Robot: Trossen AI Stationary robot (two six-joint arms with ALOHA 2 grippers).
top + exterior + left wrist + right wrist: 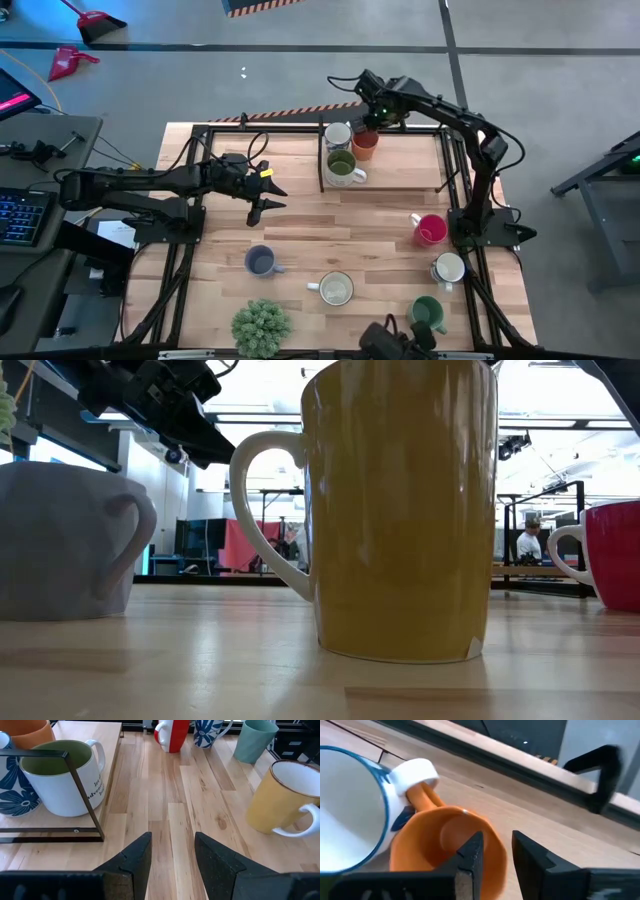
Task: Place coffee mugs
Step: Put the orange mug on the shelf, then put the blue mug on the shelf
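Your high view looks straight down on the whole worktop (330, 230). The low view sits at worktop level, very close behind the yellow mug (400, 510), facing the room. Each wrist view looks forward past its own fingers (both catch the orange mug (445, 845) on the raised shelf (85, 735)).

Three mugs (345, 150) stand touching on a raised shelf (400, 175) at the tabletop's (330, 225) back edge. Five more mugs stand apart across the front half. A potted plant (261, 327) sits at the front edge, left of centre.
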